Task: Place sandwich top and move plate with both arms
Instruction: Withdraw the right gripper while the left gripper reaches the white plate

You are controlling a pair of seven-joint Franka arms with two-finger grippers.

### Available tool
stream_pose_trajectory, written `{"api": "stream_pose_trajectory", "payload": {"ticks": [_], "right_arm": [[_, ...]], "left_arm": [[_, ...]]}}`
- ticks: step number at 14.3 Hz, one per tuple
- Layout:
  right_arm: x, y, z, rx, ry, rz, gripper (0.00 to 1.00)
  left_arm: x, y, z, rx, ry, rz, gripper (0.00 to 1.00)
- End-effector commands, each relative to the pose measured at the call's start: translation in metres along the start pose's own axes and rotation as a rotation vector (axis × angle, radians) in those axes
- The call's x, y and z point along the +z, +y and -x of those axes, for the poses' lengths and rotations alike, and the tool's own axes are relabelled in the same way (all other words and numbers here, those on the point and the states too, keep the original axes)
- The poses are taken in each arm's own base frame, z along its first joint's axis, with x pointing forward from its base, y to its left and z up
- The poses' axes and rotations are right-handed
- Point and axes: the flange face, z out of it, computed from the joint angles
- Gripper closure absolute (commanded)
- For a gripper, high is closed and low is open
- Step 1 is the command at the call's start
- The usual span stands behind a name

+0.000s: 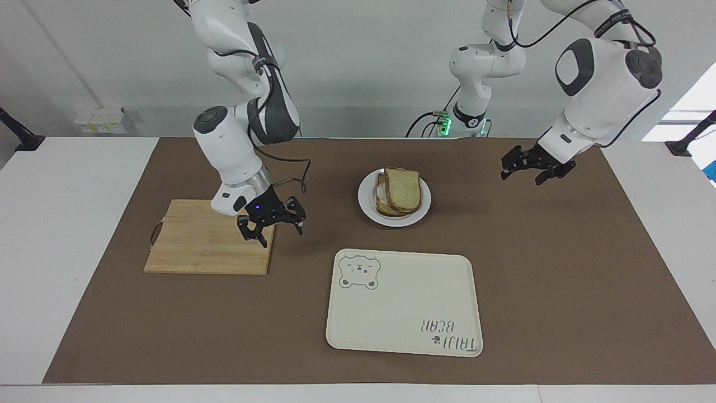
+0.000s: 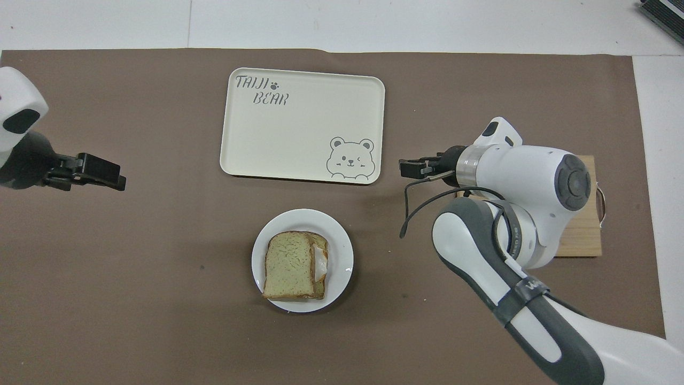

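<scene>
The sandwich top [image 1: 404, 187] [image 2: 288, 264] lies flat on a lower slice with white egg [image 2: 322, 264], a little offset from it. Both sit on the small white plate [image 1: 394, 221] [image 2: 342, 251], which is on the brown mat nearer to the robots than the tray. My right gripper [image 1: 279, 232] [image 2: 409, 168] is open and empty, in the air over the cutting board's edge, apart from the plate. My left gripper [image 1: 523, 173] [image 2: 115, 179] is open and empty, in the air over the mat toward the left arm's end, well clear of the plate.
A cream tray with a bear drawing [image 1: 403, 302] [image 2: 302, 125] lies farther from the robots than the plate. A wooden cutting board [image 1: 196, 240] [image 2: 582, 240] lies toward the right arm's end, largely covered by the right arm in the overhead view.
</scene>
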Motion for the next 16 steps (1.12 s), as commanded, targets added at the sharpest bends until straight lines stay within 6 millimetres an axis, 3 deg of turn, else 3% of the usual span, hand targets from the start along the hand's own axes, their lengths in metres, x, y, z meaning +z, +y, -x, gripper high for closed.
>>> {"api": "stream_pose_trajectory", "payload": {"ticks": [1, 2, 5, 7, 9, 10, 14, 16], "right_arm": [[-0.023, -0.004, -0.007, 0.054, -0.059, 0.092, 0.0], [-0.033, -0.005, -0.009, 0.074, -0.085, 0.107, 0.0], [-0.065, 0.003, -0.011, 0.155, -0.085, 0.161, 0.0], [-0.097, 0.011, -0.005, 0.213, -0.068, 0.179, 0.0], [-0.127, 0.012, 0.005, 0.225, -0.071, 0.185, 0.0], [-0.148, 0.023, 0.008, 0.246, -0.068, 0.194, 0.0], [-0.213, 0.045, 0.016, 0.298, -0.118, 0.209, 0.0], [-0.232, 0.056, 0.016, 0.314, -0.111, 0.208, 0.0]], "left_arm": [[0.045, 0.006, 0.017, -0.021, 0.041, 0.078, 0.0], [0.061, 0.005, 0.017, -0.04, 0.056, 0.099, 0.0], [0.114, 0.034, 0.022, 0.006, 0.053, 0.08, 0.0], [0.144, 0.056, 0.034, 0.037, 0.049, 0.075, 0.0], [0.169, 0.063, 0.046, 0.053, 0.055, 0.059, 0.0], [0.182, 0.07, 0.053, 0.068, 0.057, 0.05, 0.0], [0.199, 0.091, 0.069, 0.097, 0.056, 0.058, 0.04], [0.201, 0.105, 0.075, 0.127, 0.049, 0.057, 0.06]]}}
